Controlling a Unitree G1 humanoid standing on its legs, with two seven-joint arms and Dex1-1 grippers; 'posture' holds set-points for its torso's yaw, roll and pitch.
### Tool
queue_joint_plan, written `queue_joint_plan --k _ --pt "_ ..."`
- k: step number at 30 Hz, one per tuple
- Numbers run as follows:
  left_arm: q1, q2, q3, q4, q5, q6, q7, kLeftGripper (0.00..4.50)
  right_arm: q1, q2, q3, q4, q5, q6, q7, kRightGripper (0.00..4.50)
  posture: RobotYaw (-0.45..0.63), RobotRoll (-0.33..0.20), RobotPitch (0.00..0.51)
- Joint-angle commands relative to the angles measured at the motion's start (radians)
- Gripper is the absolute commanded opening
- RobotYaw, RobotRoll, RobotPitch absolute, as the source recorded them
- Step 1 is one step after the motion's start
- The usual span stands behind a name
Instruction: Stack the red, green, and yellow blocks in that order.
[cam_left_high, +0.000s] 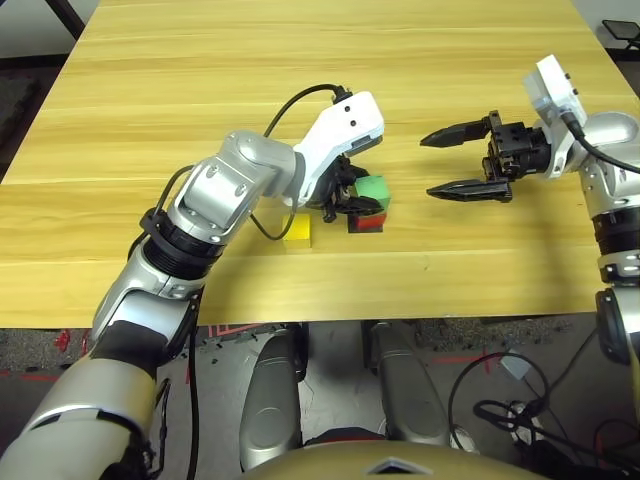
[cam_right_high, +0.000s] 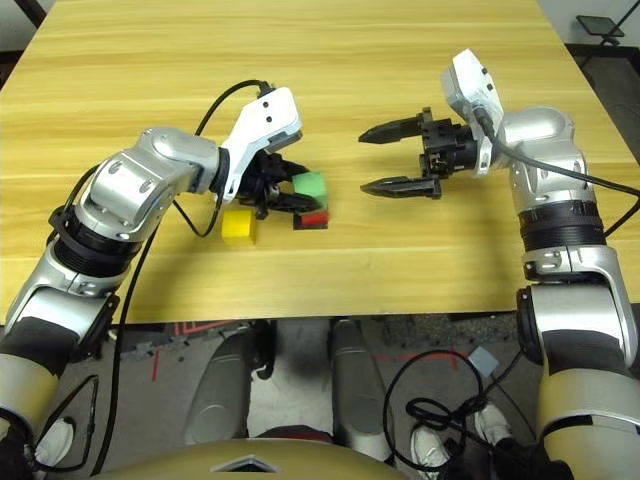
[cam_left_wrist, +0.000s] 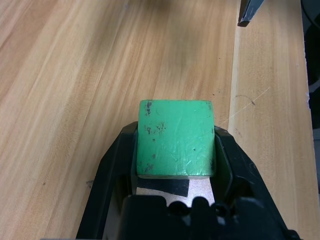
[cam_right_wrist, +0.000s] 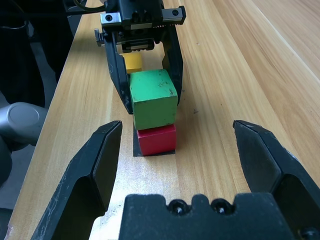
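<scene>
Pale wooden table (cam_left_high: 200, 90), left jaws gripping green block (cam_right_wrist: 152, 97) over red block (cam_right_wrist: 156, 139), right jaws wide

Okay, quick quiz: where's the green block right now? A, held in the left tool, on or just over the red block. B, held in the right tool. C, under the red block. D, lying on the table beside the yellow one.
A: the left tool is shut on the green block, directly above the red block.
</scene>
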Motion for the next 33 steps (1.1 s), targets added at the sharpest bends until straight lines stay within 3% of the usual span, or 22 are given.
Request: queue_joint_plan --k 1,9,16,18,28,33 --pt "0.01 -0.005 -0.015 0.007 0.0 -0.014 0.003 2.09 -0.005 -0.008 -0.018 0.005 -0.001 0.002 0.007 4.5 0.2 0.049 0.266" --pt "0.017 -0.007 -0.028 0.021 0.003 -0.039 -0.002 2.09 0.001 -0.008 -0.034 0.004 -0.007 0.006 0.002 4.5 0.19 0.047 0.264" --pt "0.016 0.012 -0.008 -0.023 -0.017 -0.033 -0.01 4.37 -0.014 -0.009 -0.042 0.026 -0.015 -0.001 0.001 4.5 0.19 0.044 0.252" --pt "0.01 0.03 0.007 -0.037 -0.02 -0.034 -0.013 4.44 -0.022 -0.009 -0.042 0.035 -0.016 -0.006 0.003 4.5 0.2 0.041 0.247" --pt "0.036 0.382 0.088 -0.193 -0.062 0.033 -0.139 4.44 -0.07 -0.009 -0.024 0.068 -0.011 -0.013 0.007 4.5 0.25 0.046 0.227" --pt "0.112 0.446 0.115 -0.25 -0.083 0.059 -0.129 4.44 -0.104 0.0 -0.012 0.108 -0.013 -0.025 0.007 4.5 0.27 0.041 0.222"
